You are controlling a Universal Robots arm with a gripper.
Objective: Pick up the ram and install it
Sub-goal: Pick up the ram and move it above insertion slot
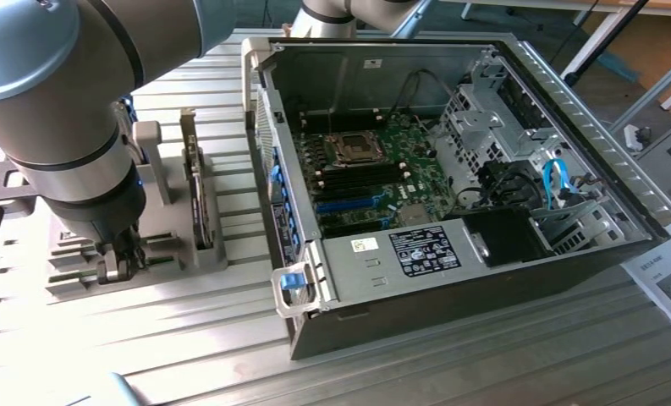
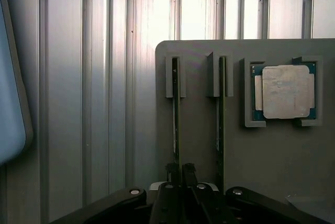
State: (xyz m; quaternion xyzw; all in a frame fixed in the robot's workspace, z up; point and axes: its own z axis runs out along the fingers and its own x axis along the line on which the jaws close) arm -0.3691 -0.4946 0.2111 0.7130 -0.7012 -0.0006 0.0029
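- At the exterior view's left of the computer case (image 1: 369, 315), the arm (image 1: 64, 127) points straight down over the grey holder (image 1: 166, 269).
- The gripper (image 2: 180, 170) pinches the ram (image 2: 176, 114), which stands on edge in its slot.

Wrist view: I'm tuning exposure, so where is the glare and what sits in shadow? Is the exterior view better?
Wrist view: glare washes the table beside the holder; the holder is dim, the ram by the claw a dark line, the claw nearly black. Exterior view: more even, soft sheen on the table, the case shaded inside.
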